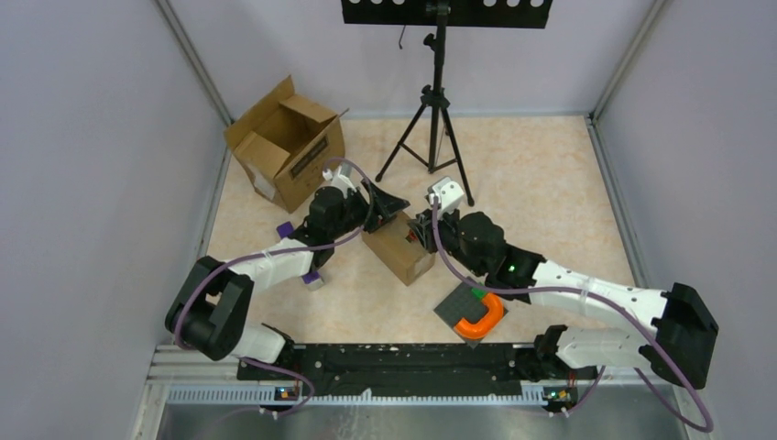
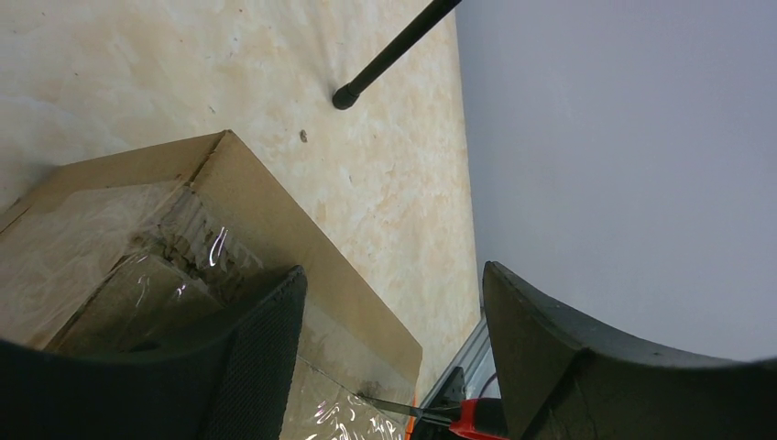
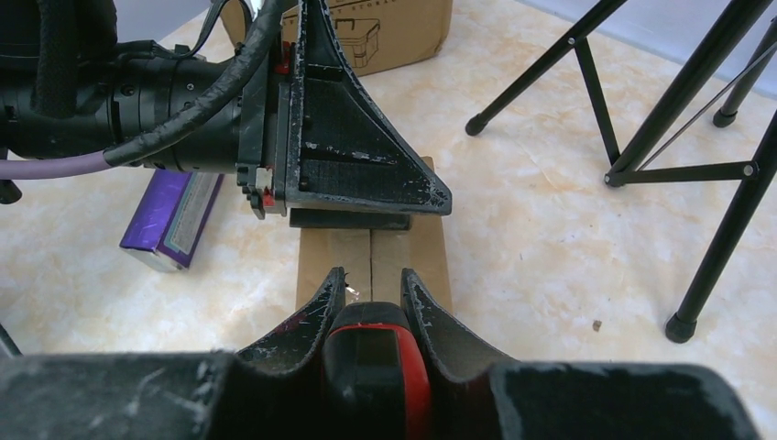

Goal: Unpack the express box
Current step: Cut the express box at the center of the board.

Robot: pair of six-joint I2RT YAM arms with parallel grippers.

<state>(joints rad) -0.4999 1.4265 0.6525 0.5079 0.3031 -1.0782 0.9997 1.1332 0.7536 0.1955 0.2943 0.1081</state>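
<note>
The taped express box lies in the middle of the tabletop. The left gripper stands released over one end; the right gripper is grasping a red-black cutter at the other end

The top external camera looks steeply down from above and behind, the table's near edge at 6 o'clock. Both wrist cameras sit close to the taped box: the left views its corner toward the wall, the right looks along the red cutter at its seam, tripod at 2 o'clock
</note>
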